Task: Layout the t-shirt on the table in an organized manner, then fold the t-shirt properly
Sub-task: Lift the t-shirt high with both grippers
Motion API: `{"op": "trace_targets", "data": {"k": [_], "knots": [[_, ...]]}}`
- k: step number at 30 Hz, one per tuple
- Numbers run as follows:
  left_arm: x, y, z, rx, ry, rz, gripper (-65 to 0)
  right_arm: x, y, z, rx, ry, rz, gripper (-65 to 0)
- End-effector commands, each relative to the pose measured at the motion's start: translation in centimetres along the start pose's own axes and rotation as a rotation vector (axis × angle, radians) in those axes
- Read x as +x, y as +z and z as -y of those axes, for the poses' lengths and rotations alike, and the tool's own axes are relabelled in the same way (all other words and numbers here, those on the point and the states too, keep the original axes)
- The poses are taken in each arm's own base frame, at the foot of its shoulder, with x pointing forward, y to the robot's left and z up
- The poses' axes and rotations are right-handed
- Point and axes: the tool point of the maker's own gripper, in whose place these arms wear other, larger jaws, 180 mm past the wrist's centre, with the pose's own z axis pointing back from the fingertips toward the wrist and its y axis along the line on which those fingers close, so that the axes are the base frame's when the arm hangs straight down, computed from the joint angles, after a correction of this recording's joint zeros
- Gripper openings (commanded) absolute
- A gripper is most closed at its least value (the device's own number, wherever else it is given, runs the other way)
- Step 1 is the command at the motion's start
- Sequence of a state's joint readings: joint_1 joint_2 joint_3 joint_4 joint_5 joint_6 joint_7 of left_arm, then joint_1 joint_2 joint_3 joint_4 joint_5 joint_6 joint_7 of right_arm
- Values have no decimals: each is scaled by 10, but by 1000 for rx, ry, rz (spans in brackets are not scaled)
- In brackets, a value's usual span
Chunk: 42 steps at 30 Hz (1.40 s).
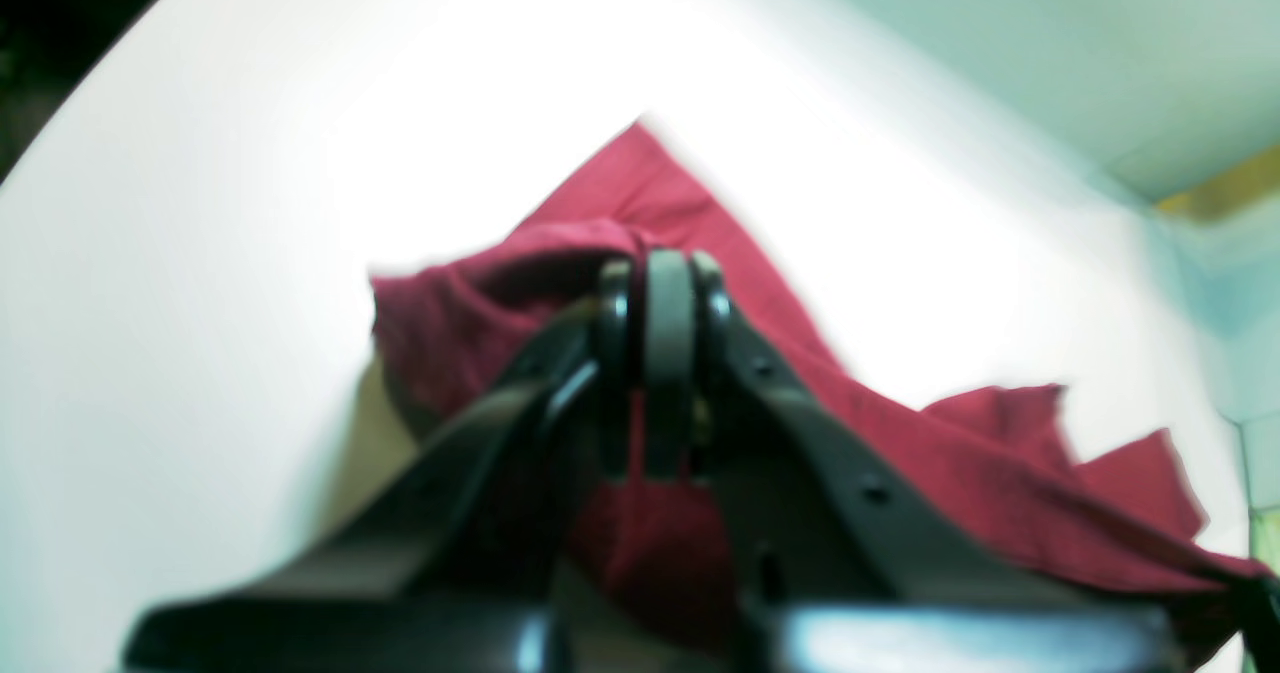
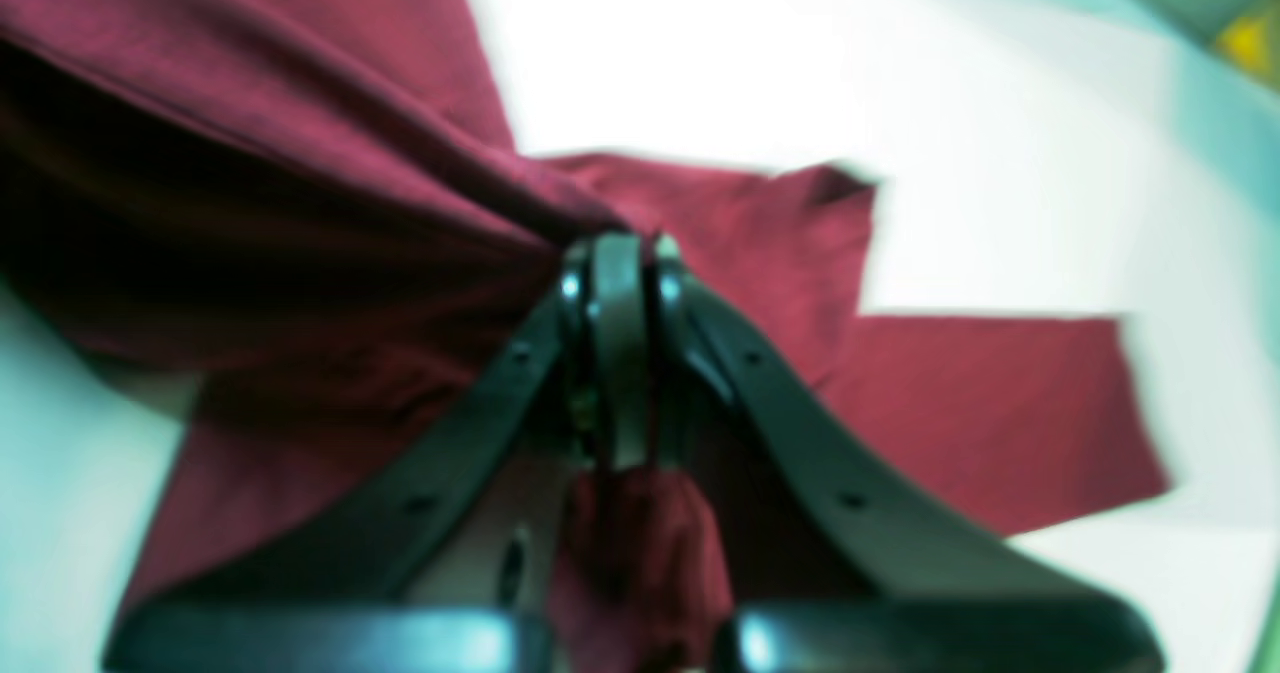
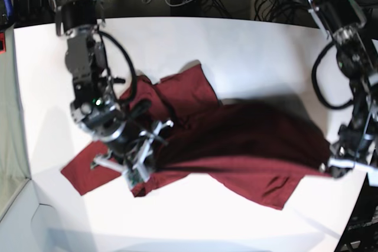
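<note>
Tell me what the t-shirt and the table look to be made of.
t-shirt: soft, thin knit fabric, probably cotton or a blend, matte dark red; it drapes and creases into loose folds where the tools pinch it. table: smooth hard white surface with a matte finish, likely laminate or painted board; it shows soft shadows, no grain and no sharp reflections.

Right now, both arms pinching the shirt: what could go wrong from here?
1. The t-shirt is stretched taut between the right gripper and the left gripper; pulling further apart could slip a pinch or strain the knit.
2. Each pinch bunches several layers, as the wrist views show, so it may spread out folded over, not flat.
3. The left gripper sits near the table edge; released there, fabric could slide off.
</note>
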State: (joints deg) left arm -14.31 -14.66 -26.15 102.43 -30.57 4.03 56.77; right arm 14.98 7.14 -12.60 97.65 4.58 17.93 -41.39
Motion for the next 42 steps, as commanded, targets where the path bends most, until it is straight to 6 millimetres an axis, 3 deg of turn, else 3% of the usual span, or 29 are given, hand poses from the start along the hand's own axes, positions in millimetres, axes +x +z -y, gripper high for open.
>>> {"op": "trace_targets", "data": {"k": [1, 3, 6, 10, 14, 19, 23, 25, 27, 31, 34, 36, 39, 42], "knots": [[27, -1, 20, -49, -25, 67, -649, 39, 3, 20, -42, 20, 103, -650], [44, -7, 56, -122, -66, 94, -649, 62, 3, 45, -88, 35, 142, -650], [49, -23, 92, -194, -60, 80, -649, 94, -1, 68, -126, 46, 186, -650], [53, -51, 121, -222, -72, 37, -649, 122, -6, 109, -189, 34, 211, -650], [79, -71, 159, -251, -110, 116, -649, 160, -17, 144, -227, 13, 252, -650], [152, -73, 219, -278, -231, 301, -649, 234, -2, 197, -303, 31, 336, -650], [204, -70, 244, -278, -245, 400, -649, 306, 26, 222, -344, 48, 454, -650], [231, -61, 252, -288, -230, 458, -649, 341, 51, 236, -377, 59, 523, -650], [259, -46, 261, -301, -229, 523, -649, 337, 51, 243, -389, 58, 506, -650], [282, -26, 270, -319, -231, 580, -649, 341, 61, 245, -404, 67, 519, -650], [289, -5, 261, -318, -253, 647, -649, 346, 92, 253, -459, 97, 509, -650], [271, -1, 254, -318, -275, 625, -649, 353, 115, 248, -489, 128, 529, -650], [230, -10, 233, -291, -313, 537, -649, 302, 105, 230, -486, 141, 477, -650], [177, -24, 208, -263, -343, 443, -649, 252, 90, 205, -454, 158, 424, -650]]}}
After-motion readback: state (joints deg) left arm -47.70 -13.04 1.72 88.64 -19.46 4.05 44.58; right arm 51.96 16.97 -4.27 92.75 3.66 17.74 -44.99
